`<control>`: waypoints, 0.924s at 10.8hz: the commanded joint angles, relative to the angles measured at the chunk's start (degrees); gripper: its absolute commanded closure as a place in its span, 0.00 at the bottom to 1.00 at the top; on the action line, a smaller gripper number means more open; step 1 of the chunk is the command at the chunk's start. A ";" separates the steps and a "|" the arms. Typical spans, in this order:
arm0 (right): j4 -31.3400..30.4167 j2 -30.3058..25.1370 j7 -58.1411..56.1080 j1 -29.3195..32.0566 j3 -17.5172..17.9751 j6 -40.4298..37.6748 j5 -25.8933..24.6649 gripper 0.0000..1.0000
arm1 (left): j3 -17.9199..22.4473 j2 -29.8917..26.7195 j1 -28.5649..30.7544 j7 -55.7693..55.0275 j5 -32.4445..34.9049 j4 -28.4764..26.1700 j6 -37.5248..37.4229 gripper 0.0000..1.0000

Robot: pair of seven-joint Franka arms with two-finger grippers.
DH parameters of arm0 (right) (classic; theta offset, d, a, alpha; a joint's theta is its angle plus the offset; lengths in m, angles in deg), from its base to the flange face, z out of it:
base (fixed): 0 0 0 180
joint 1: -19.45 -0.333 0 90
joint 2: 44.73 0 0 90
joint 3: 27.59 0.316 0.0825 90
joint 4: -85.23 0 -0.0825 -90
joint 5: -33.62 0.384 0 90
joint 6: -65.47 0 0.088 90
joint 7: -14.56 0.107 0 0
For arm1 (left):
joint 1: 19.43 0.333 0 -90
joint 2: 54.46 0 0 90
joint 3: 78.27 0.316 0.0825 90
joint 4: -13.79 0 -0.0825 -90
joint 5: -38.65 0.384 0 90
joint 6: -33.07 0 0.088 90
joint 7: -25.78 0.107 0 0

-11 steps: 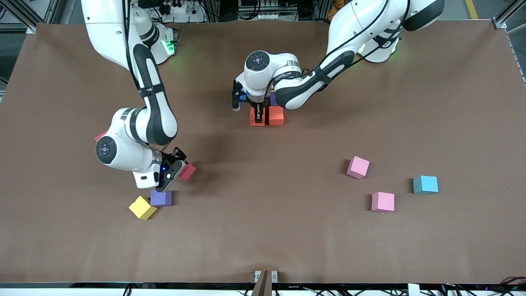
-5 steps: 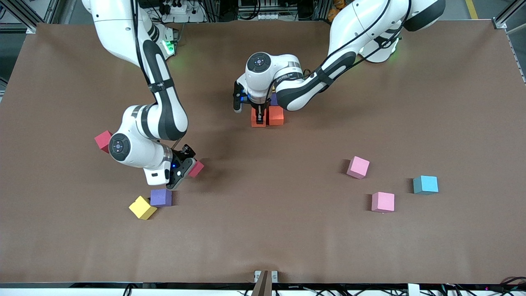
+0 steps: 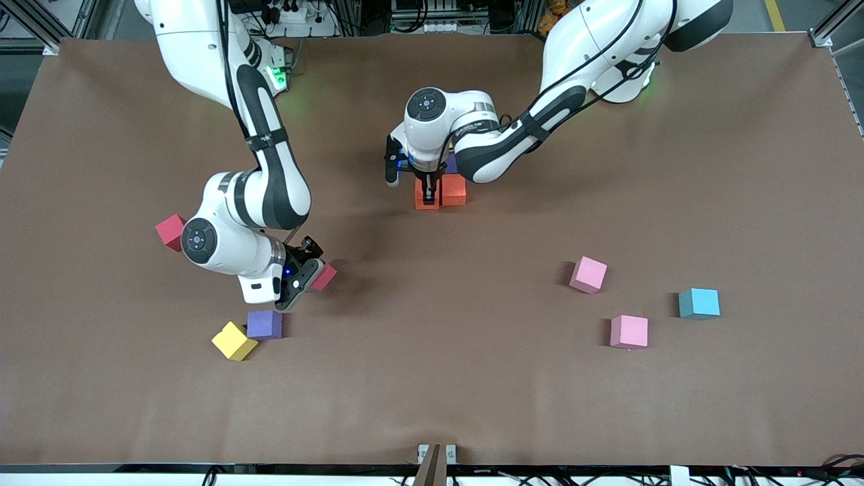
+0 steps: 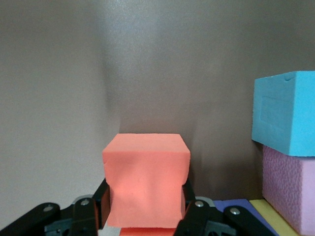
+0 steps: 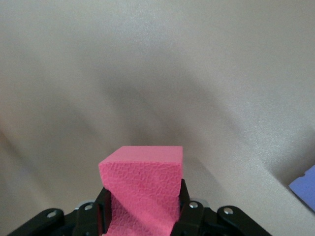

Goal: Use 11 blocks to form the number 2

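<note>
My left gripper is shut on an orange block, its fingers pressing two opposite sides. That block sits low against a second orange block, with a purple block peeking out under the wrist. The left wrist view also shows a blue block beside a pale pink one. My right gripper is shut on a deep pink block, seen in the right wrist view as. It hangs over bare table near a purple block and a yellow block.
A red block lies beside the right arm's wrist. Toward the left arm's end lie two pink blocks and a blue block. The brown table stretches wide nearer the front camera.
The right arm has carried the deep pink block a little toward the left arm's end, uncovering the red block. The left gripper with its orange block has shifted only slightly.
</note>
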 commanded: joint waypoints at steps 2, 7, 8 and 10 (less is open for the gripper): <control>-0.80 -0.87 0.48 -0.51 -0.13 0.35 1.02 0.67 | -0.40 -1.59 0.70 0.61 -0.41 -1.20 -1.70 0.71; -0.80 -0.87 0.48 -0.51 -0.13 0.26 1.02 0.67 | -0.40 -1.50 0.52 0.61 -0.67 -1.20 -1.79 0.70; -0.80 -0.87 0.48 -0.51 -0.13 0.26 1.02 0.67 | -0.40 -1.50 0.61 0.61 -0.67 -1.20 -1.79 0.69; -0.80 -0.87 0.48 -0.43 -0.13 0.26 1.02 0.67 | -0.40 -1.41 0.52 0.61 -0.67 -1.29 -1.97 0.68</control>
